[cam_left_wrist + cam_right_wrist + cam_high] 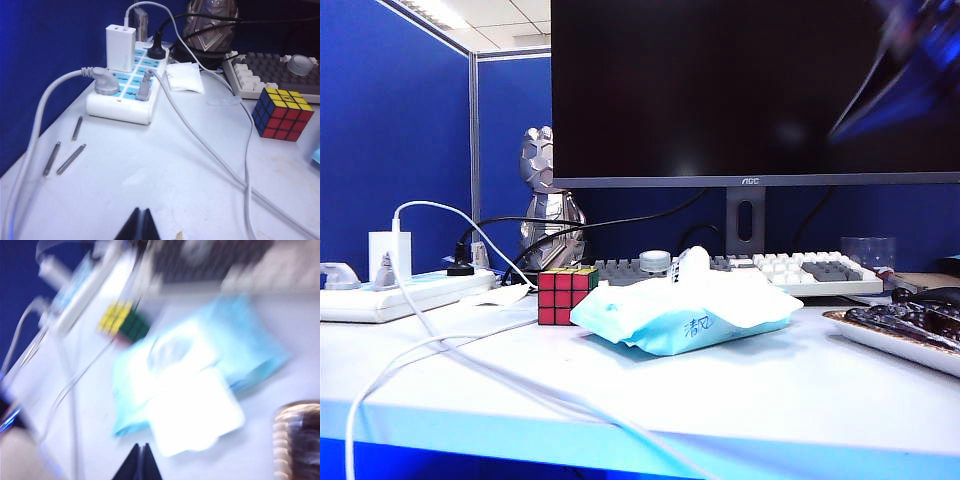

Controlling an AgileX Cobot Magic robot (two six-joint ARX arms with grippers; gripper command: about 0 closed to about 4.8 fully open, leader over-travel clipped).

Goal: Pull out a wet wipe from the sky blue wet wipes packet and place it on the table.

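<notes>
Both jaws shut tight, I see. Right gripper [140,456] above sky blue wet wipes packet [685,315]; left gripper [141,225] far off. Wet wipe [692,263] pokes from packet. Shut jaws may just squash it.

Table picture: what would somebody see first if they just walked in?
Probably the sky blue wet wipes packet in the middle of the table, a wet wipe poking from its top. A colourful Rubik's cube sits just left of it, before a big dark monitor.
</notes>
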